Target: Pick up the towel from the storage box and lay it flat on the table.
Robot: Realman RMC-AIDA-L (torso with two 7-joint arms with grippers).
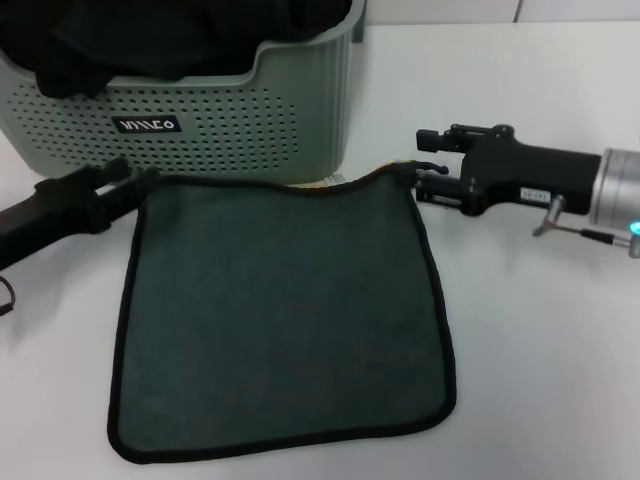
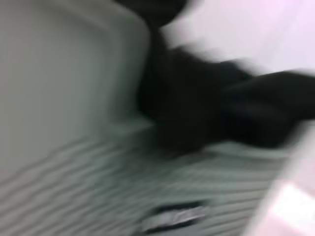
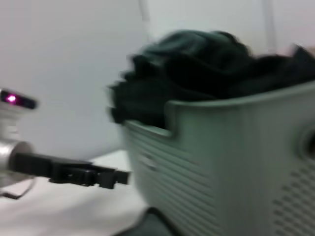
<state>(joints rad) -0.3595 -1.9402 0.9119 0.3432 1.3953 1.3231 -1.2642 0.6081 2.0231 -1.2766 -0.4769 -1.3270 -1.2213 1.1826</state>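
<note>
Dark green-grey towel lies flat on your counter before the storage box. Left gripper and right gripper flank its far corners; both are about half open.

Matt cloth towel (dark face up), perforated plastic storage box, smooth white table.

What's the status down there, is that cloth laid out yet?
Left end effector at towel's far left corner, right end effector at far right corner. Towel flat on table, dark face up, in front of storage box. Nothing in the way.
</note>
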